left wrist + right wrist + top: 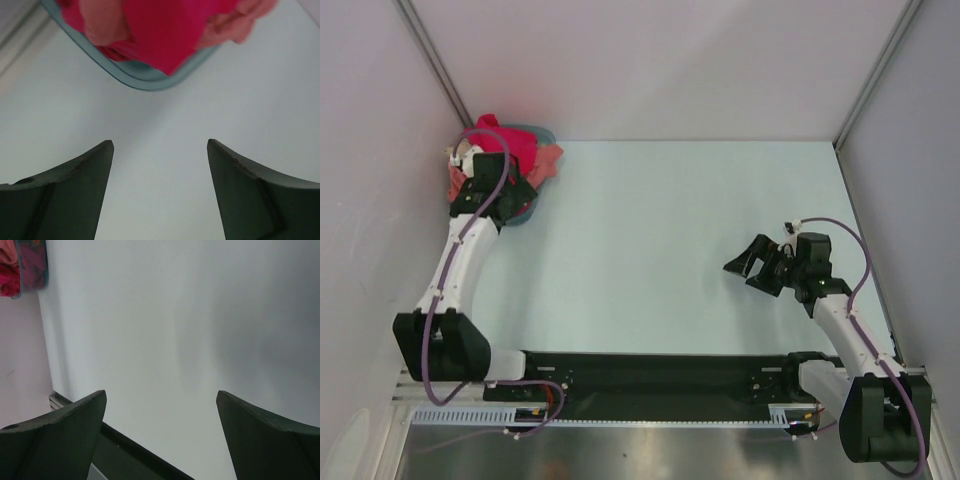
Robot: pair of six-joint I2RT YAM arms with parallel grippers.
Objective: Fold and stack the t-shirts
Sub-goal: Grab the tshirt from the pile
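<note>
T-shirts (160, 35) in blue tub (150, 84), far-left corner

T-shirts (523, 150) in tub (145, 82), far-left corner.

My white left arm (460, 255) stretches to the pale blue worktop's (650, 240) far-left corner, left gripper (160, 145) fingers spread; my right gripper (161, 392) hovers over its right side, fingers wide apart.

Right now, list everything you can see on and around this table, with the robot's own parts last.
t-shirts: one bunched heap, number unclear, crimson and salmon-pink, in the tub
tub: one, light blue, far left corner of the table
table: one, pale, under both arms
walls: pale grey, on three sides
left arm: one, white and black, reaching to the tub, jaws open
right arm: one, white and black, over the table's right side, jaws open
</note>
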